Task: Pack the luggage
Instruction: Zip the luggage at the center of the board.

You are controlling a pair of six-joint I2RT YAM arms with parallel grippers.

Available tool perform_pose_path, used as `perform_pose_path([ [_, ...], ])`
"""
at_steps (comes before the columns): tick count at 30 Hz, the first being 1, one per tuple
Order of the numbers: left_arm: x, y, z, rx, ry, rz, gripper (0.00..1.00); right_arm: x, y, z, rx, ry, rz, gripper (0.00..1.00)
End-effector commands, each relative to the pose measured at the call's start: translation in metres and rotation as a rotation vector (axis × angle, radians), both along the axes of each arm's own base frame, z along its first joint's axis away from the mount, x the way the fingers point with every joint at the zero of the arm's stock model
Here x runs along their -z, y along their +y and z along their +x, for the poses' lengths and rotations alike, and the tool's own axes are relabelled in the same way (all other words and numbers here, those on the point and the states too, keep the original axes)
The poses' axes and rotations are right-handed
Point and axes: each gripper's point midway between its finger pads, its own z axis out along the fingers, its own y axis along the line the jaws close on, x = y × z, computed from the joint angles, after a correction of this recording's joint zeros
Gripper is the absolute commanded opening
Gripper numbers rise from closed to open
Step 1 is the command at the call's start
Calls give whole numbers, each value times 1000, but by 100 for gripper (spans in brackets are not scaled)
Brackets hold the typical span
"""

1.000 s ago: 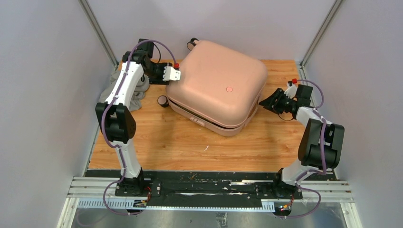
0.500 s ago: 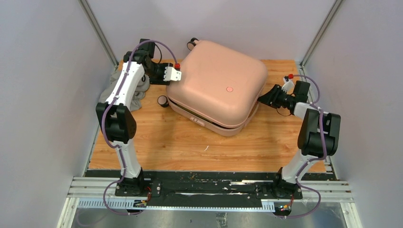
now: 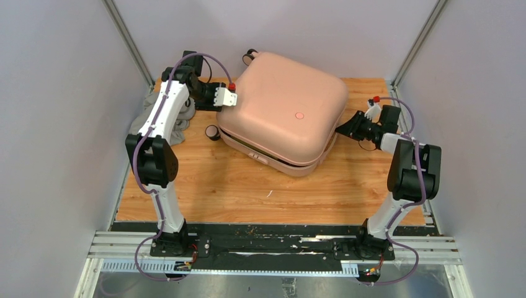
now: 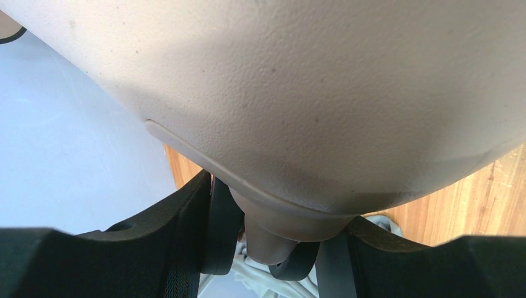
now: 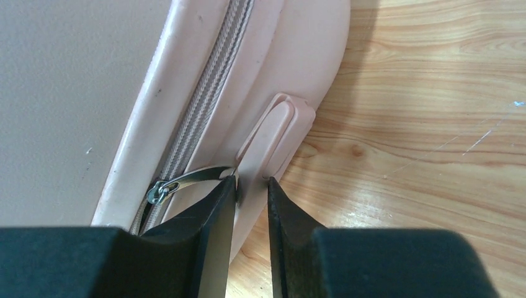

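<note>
Since one second ago the right gripper (image 3: 340, 129) has been moving in toward the large pale pink hard-shell suitcase (image 3: 285, 105) and is now meeting its right corner; the left arm and the suitcase are staying where they were.

In the right wrist view this gripper (image 5: 251, 180) is keeping its jaws only narrowly apart, with the suitcase's pink side handle between them. A thin silver metal zipper pull (image 5: 186, 180) is touching the tip of one finger (image 5: 214, 205), hanging from the pale ribbed zipper (image 5: 205, 93). Just beyond the jaws the handle's raised end is sitting on the shell.

The left gripper (image 4: 282, 198) is clamping a pink stub with black rounded parts under the suitcase's far-left side.

The suitcase is lying flat on the middle of the light wooden counter (image 3: 248, 192), turned at an angle, lid down, with a dark seam along its near edge. A crumpled grey cloth (image 3: 147, 102) is lying behind the left arm.
</note>
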Motion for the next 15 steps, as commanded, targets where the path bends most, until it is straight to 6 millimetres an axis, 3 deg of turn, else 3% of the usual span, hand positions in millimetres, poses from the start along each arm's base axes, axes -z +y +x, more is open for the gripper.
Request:
perform_pose_path([
  [1,-45,-10,13,-29,-128,-66,0,-11,25,-2,-68,10,3,23],
  [4,-44,-11,13,-29,-125,-66,0,-4,29,-7,-51,54,42,1],
  [5,-43,-11,14,-30,-124,-63,0,4,30,-14,-39,74,50,0],
  [12,-27,-9,20,-45,-95,-37,0,26,43,-49,8,121,123,0],
  [13,-26,-9,20,-45,-92,-39,0,27,45,-52,9,132,122,2],
  [15,-26,-10,18,-41,-90,-44,0,23,43,-53,30,135,104,19],
])
